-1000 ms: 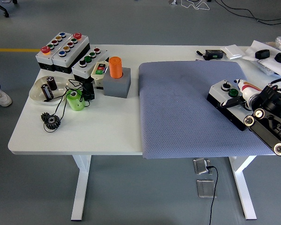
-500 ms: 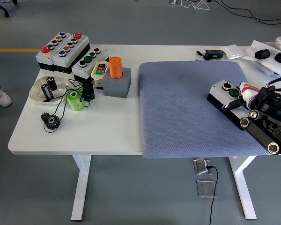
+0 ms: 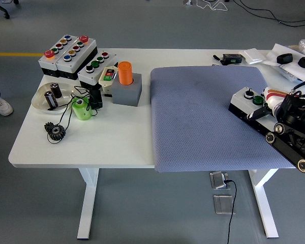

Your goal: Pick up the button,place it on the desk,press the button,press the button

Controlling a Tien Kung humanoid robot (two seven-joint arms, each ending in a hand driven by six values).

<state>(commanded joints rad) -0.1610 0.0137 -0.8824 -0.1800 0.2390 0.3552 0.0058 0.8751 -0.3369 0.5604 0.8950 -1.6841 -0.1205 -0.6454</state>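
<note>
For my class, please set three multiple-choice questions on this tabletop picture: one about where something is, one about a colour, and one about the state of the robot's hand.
1. Where does the small button box by the robot's right hand lie?
A. on the grey mat
B. in the white bowl
C. on the floor

2. What colour is the cylinder standing in the grey block?
A. blue
B. orange
C. white

3. What is the right hand doing?
A. resting far from the box
B. lifting the bowl
C. at the box, its fingers against it

Answers:
1 A: the box sits on the mat near its right edge.
2 B: the cylinder is plainly orange.
3 C: the hand lies at the box's right end.
</note>
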